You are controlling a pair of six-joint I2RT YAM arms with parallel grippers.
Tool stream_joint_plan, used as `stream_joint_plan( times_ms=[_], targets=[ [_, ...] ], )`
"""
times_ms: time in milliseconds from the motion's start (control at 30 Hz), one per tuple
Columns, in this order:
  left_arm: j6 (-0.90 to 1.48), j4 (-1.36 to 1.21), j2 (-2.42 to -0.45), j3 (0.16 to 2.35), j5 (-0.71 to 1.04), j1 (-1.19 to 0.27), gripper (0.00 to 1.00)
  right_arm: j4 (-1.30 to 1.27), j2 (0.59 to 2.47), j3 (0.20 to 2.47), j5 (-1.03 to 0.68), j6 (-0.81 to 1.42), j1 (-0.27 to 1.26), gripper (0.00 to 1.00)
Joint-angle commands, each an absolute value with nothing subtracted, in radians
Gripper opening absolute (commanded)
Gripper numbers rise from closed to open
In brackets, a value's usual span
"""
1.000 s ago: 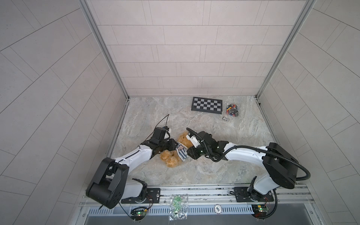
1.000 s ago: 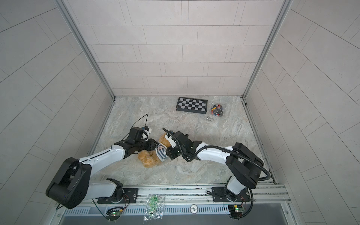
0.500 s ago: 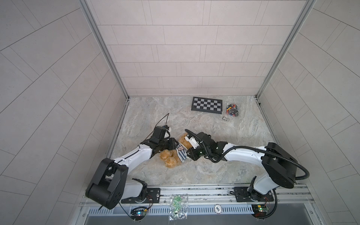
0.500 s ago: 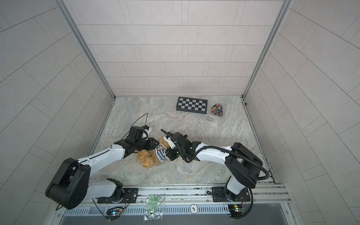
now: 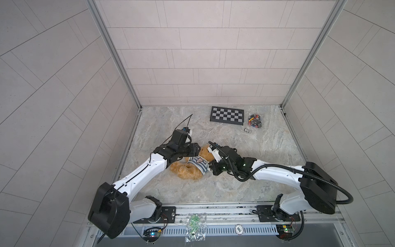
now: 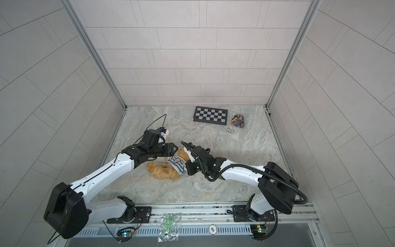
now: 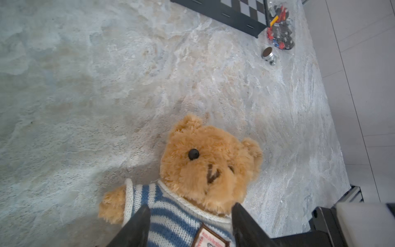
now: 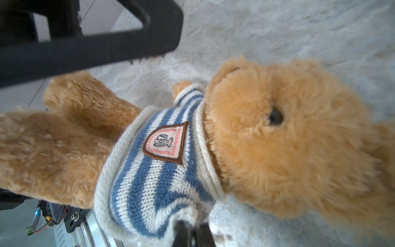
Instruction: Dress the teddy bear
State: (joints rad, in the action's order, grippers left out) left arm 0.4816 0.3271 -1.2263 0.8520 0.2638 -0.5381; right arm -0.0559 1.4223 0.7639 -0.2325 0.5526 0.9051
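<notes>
Teddy bear (image 5: 188, 172) (image 6: 161, 171) lies on its back on the tabletop (image 5: 256, 154), left of centre, between the two arms. Head points toward the back wall, legs toward the left front. Fur is golden-brown; one black bead eye and a stitched nose show in the left wrist view (image 7: 209, 162).

Striped sweater (image 5: 197, 163) (image 6: 176, 163), blue and white knit, is on the bear's torso. The collar sits around the neck, and one paw pokes out of a short sleeve (image 7: 168, 216). A shield-shaped badge (image 8: 165, 142) with a brown border sits on the chest. Both legs are bare below the hem (image 8: 154, 171).

Left tool (image 7: 190, 208) (image 5: 195, 149): jaws stand apart, one black finger on each side of the sweater's chest. The wrist view cuts off their lower part, so I cannot tell whether they touch the knit.

Right tool (image 8: 191, 226) (image 5: 210, 169): fingers drawn together at the side of the bear away from the left arm. A fold of the sweater's white edge is pinched between them.

Near the back wall, well apart from the bear:
- a black-and-white checkerboard (image 5: 227, 115) (image 6: 210, 115) lying flat
- a small clear bag of coloured parts (image 5: 254, 120) just beside it
- a small metal knob (image 7: 268, 54) (image 5: 247, 130) near the bag

A clear bag of green bits (image 5: 195, 226) rests on the front rail.
</notes>
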Motion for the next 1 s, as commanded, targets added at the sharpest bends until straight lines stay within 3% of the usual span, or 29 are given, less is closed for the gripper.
stream_joint_plan(
  times_ms=[0,233,467,633,767,967],
  targets=[
    [0.529,0.377,-1.175,0.873,0.21,-0.613,0.63,-0.079,1.355,0.741,-0.148,0.576,0.905,0.0],
    [0.711,0.367,-0.96,0.726,0.16,-0.777,0.51,-0.047,1.31,0.736,-0.117,0.562,0.905,0.0],
    [0.82,0.276,-0.964,0.631,0.144,-0.888,0.42,-0.02,1.326,0.779,-0.131,0.583,0.912,0.0],
    [0.849,0.241,-0.973,0.606,0.14,-0.89,0.41,-0.019,1.315,0.772,-0.123,0.59,0.917,0.0],
    [0.871,0.196,-0.972,0.58,0.144,-0.89,0.48,-0.012,1.306,0.772,-0.118,0.59,0.922,0.0],
    [0.915,0.186,-0.956,0.548,0.115,-0.89,0.45,-0.006,1.296,0.766,-0.108,0.594,0.923,0.0]
  ],
)
